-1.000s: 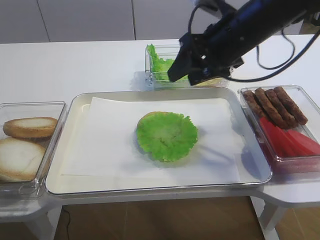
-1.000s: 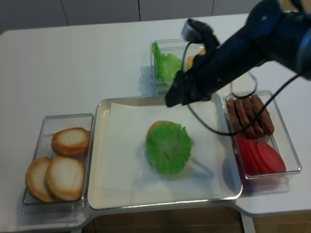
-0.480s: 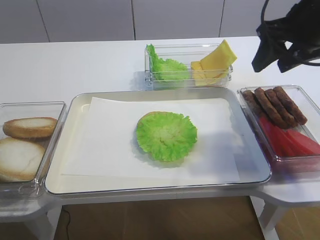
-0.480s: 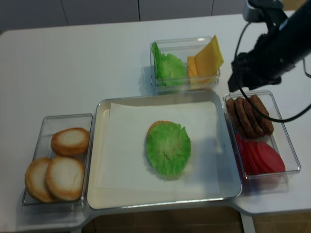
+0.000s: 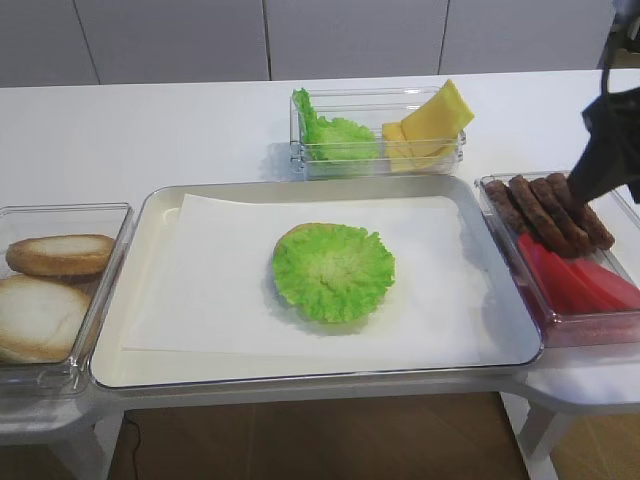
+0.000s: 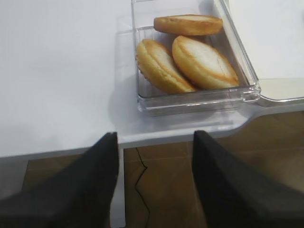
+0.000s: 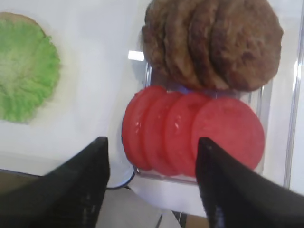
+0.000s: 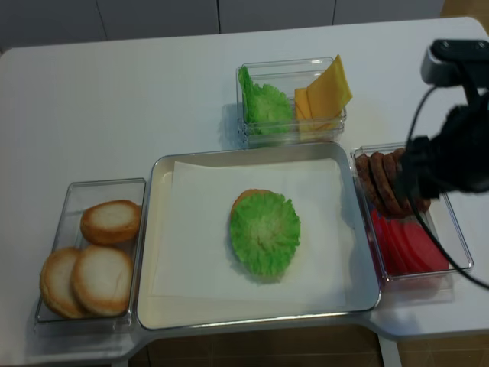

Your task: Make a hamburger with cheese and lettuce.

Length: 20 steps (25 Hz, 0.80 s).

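Right end effector (image 7: 151, 183), jaws apart and empty, has swung from the cheese (image 5: 435, 122) box to hover over the tomato slices (image 7: 192, 133). Lettuce (image 5: 333, 271) lies on the bun in the tray (image 5: 140, 300); cheese seems next.

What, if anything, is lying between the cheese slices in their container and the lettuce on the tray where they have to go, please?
Nothing visible does. The cheese leans in the clear container behind the tray; only the container wall, the tray rim and bare paper separate it from the lettuce. The right claw, open, hangs over the tomato slices, off to the side.
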Available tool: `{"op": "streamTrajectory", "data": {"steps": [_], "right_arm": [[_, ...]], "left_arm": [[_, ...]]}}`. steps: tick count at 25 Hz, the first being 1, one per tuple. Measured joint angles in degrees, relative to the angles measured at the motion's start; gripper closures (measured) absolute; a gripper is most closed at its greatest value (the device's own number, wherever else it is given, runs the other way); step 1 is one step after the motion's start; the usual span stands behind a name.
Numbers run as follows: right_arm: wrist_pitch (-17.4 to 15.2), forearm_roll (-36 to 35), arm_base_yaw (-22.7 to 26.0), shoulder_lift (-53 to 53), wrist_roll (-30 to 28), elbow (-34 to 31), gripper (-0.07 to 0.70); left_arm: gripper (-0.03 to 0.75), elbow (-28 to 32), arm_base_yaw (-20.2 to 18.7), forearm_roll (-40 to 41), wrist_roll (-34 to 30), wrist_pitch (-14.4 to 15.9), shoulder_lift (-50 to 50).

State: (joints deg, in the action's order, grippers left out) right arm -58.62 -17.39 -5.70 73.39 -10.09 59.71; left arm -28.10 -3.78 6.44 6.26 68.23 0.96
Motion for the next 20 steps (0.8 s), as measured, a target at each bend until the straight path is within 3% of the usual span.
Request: {"op": "streamTrajectory", "data": {"steps": [12,20], "right_arm": [[-0.19,3.13,0.0,-22.62,3.09,-17.98,0.185],[-3.23,3.23,0.0,-35.88,3.09,-23.6,0.185]], "left_arm": [[0.342,0.0,0.0,0.0,0.0,0.0,0.0],[0.342,0.0,0.0,0.0,0.0,0.0,0.0]]}}
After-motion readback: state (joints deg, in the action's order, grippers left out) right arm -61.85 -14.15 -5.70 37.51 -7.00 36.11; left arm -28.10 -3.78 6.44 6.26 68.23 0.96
